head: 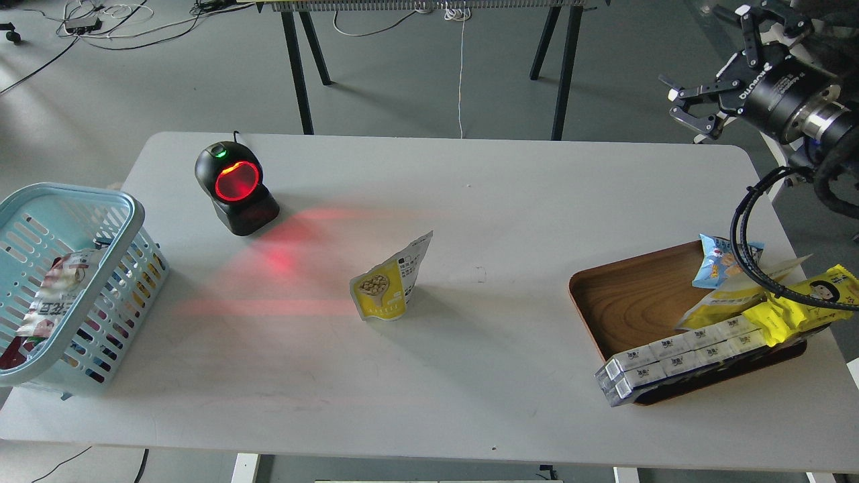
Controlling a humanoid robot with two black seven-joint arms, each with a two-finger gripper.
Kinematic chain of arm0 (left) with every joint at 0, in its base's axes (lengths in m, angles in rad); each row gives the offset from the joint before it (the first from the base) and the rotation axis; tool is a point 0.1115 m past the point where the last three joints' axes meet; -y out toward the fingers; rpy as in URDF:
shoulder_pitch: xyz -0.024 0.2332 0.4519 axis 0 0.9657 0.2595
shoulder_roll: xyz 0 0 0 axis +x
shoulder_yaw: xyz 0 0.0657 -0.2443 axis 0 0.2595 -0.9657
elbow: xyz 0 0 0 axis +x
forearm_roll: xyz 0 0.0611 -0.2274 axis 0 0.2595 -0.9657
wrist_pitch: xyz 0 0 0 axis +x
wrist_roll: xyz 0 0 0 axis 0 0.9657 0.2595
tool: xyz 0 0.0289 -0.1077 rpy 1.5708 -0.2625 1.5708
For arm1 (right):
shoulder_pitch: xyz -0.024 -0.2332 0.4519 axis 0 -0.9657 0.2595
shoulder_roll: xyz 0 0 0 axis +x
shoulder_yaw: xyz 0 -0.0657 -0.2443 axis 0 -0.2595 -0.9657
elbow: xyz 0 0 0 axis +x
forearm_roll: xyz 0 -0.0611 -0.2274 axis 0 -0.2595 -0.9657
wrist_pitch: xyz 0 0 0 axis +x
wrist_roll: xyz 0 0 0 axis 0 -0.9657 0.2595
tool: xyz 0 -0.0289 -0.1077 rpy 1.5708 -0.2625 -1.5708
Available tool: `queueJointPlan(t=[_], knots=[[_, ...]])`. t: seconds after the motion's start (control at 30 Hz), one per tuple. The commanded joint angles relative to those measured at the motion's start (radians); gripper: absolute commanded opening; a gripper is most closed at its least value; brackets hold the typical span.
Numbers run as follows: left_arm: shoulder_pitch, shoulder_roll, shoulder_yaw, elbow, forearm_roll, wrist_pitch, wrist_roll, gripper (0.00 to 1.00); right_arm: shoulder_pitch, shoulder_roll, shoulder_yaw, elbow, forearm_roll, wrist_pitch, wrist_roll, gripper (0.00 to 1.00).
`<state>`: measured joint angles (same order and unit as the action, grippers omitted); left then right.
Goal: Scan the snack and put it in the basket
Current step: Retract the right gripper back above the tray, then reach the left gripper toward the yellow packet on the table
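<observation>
The flat yellow-and-white stand-up snack pouch [389,285] stands on its own near the middle of the pale grey table [470,376], its printed front turned toward the robot and its white back panel with black print angled away toward the right; nothing touches it, and it looks set down where either arm could reach it. The black barcode scanner with the glowing red window [235,188] sits behind and to the left of the pouch, its red light spilling across the table toward the pouch; the pouch would probably have to be lifted and turned so its printed code faces that window.

The light blue slotted plastic basket [134,211] stands upright at the table's left edge, with its opening facing up; a red-and-white packet [57,292] already lies inside; the open top lets items be dropped in from above.

The right gripper [691,111] hangs above the far right corner of the table, well apart from the pouch, with its fingers spread and nothing between them; the left gripper does not show.

The brown wooden tray [637,295] on the right holds the stock; a small blue packet [718,261], a bright yellow wrapper with a cartoon face [812,302] and a row of white boxes [671,359] that overhang the tray's near rim.

By the look of it, the scan has not begun; the pouch waits for a grasp.
</observation>
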<state>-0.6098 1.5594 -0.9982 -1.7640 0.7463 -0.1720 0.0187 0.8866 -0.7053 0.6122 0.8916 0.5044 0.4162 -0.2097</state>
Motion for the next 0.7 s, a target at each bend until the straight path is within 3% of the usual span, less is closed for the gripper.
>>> queueJointPlan(t=[0.0, 0.27, 0.67], knots=[[-0.024, -0.002, 0.001, -0.002, 0.125, -0.075, 0.017, 1.0, -0.064, 0.004, 0.055, -0.002, 0.0, 0.029, 0.015, 0.96], [-0.024, -0.174, 0.004, -0.002, 0.419, -0.198, 0.018, 1.0, -0.084, 0.027, 0.073, -0.005, -0.001, 0.032, 0.019, 0.97], [0.005, -0.416, 0.19, -0.002, 0.869, -0.182, 0.032, 1.0, -0.077, 0.075, 0.069, -0.065, -0.003, 0.027, 0.024, 0.97]])
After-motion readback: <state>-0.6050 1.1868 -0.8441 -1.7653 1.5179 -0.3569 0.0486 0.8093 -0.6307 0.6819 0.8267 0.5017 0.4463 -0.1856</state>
